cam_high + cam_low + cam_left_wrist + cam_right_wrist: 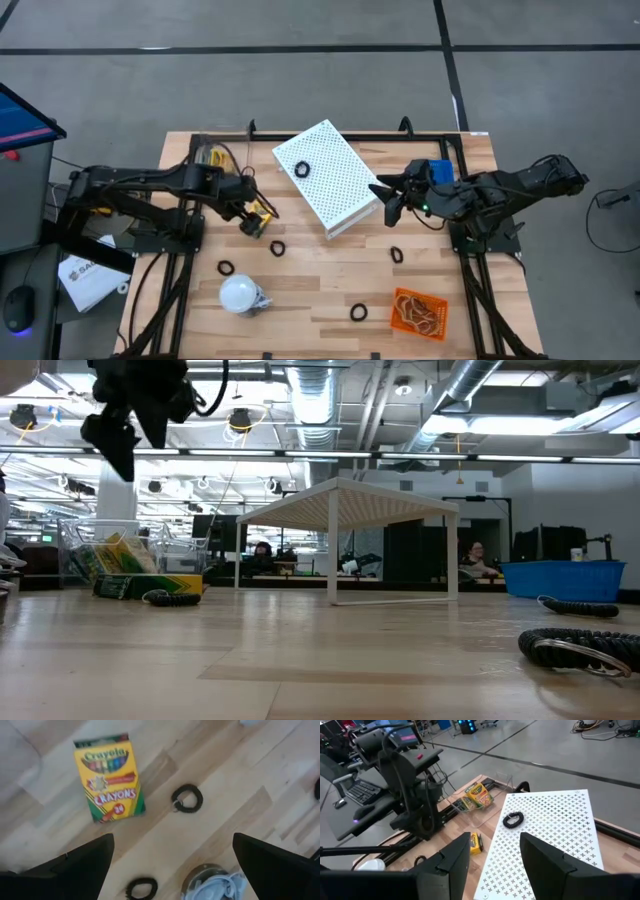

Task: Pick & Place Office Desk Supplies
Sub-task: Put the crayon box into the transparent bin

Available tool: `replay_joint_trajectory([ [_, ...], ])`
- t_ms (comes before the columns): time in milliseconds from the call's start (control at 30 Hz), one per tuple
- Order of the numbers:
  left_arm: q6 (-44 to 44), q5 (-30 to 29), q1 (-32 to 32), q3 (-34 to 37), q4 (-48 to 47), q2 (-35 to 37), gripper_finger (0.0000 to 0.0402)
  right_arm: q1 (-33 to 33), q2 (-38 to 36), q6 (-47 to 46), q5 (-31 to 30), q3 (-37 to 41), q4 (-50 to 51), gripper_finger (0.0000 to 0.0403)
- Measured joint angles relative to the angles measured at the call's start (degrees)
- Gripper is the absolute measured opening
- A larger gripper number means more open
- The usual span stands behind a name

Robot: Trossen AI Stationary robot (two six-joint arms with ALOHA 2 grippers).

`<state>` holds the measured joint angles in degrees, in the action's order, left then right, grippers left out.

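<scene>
Crayon box [109,777] flat, black ring [187,798] beside, possibly bulb [212,882] near.

The table [330,265] is pale, smooth wood planking. The crayon box [110,777] is glossy printed card. The perforated box [335,180] looks matt white

High view looked straight down over whole table [330,290]. Low view sat at tabletop level, facing room. Left wrist view looked down, close above crayon box [110,777]. Right wrist view faced across white perforated box [545,835]; high view shared it.
</scene>
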<state>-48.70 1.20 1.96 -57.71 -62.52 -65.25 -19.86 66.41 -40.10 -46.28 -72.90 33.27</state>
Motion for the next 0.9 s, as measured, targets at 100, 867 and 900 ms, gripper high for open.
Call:
replay_joint_trajectory([
  [100, -1.4, 0.4, 0.0, 1.84, 1.45, -0.59, 0.04, 0.0, 0.0, 0.0, 0.11, 0.0, 1.26, 0.0169],
  [867, -4.2, -6.91, 0.07, 6.92, 10.5, -19.66, 0.04, 0.0, -0.04, -0.45, 1.46, 0.0, 2.53, 0.0169],
  [900, -4.26, -7.39, 0.07, 6.94, 10.27, -20.19, 0.04, 0.0, -0.04, -0.46, 1.48, 0.0, 2.56, 0.0169],
])
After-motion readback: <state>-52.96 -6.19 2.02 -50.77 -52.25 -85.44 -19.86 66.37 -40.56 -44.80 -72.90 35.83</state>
